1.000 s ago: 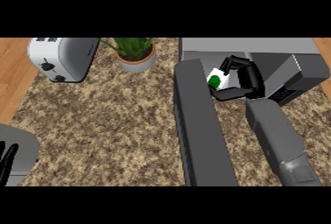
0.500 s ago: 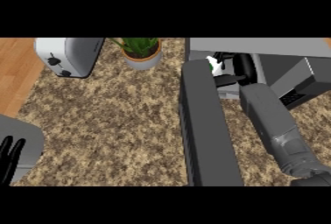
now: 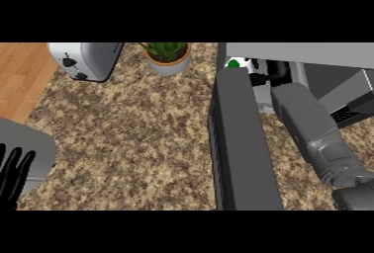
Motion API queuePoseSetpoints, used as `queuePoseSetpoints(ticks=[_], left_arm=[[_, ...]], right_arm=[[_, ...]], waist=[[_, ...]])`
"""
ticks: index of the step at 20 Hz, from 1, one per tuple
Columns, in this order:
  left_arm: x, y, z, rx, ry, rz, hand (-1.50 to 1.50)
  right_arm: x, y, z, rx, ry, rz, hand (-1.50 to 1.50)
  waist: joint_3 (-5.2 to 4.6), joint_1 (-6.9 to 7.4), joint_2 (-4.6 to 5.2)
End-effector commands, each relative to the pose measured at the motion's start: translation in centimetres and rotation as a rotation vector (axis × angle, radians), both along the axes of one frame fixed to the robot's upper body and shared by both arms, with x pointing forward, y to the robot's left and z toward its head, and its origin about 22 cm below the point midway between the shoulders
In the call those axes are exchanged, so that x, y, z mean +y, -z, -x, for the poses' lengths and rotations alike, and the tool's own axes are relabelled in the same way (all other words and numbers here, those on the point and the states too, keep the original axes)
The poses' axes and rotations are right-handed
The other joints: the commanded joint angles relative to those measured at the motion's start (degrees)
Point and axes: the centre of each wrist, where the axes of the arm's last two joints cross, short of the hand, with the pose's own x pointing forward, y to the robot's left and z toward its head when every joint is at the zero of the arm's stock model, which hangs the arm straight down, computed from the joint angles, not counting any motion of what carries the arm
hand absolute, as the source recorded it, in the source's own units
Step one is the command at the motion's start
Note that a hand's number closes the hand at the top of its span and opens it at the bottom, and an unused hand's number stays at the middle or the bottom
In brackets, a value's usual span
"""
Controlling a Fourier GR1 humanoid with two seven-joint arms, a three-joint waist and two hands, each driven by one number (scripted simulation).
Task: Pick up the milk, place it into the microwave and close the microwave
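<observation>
Reaching deep into the microwave (image 3: 292,53), the right hand (image 3: 276,72) is curling its fingers round the milk carton (image 3: 241,64), which is showing white and green just behind the top of the open microwave door (image 3: 241,148). The placing step seems to be nearly done. Next the hand is needing to let the carton go, pull back past the door, and swing the door closed. The left hand (image 3: 15,173) is resting with straight fingers at the lower left edge

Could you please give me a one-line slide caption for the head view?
Right robot hand holds the milk inside the microwave, its door open; left robot hand rests open.
</observation>
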Motion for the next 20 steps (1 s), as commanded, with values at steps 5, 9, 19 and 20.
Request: queuePoseSetpoints(ticks=[5,9,19,20], left_arm=[[-1.0,-0.4,-1.4,-0.028,0.022,-0.019,-1.50],[-0.9,-0.6,-1.2,-0.012,0.027,-0.060,-1.50],[-1.5,-1.2,-2.2,-0.014,0.033,-0.111,-1.50],[-1.6,-0.8,-2.9,-0.016,0.052,-0.100,-1.50]], right_arm=[[-0.1,-1.5,-0.8,0.008,0.233,-0.042,1.50],[-1.6,-2.0,-0.9,-0.049,0.346,0.045,1.50],[-2.1,-2.8,-1.2,-0.124,0.463,0.275,-1.50],[-1.2,-3.4,-1.5,-0.133,0.456,0.260,-1.50]], waist=[[0.10,1.70,1.34],[0.09,2.97,1.64],[0.16,4.49,2.37],[0.07,4.23,2.62]])
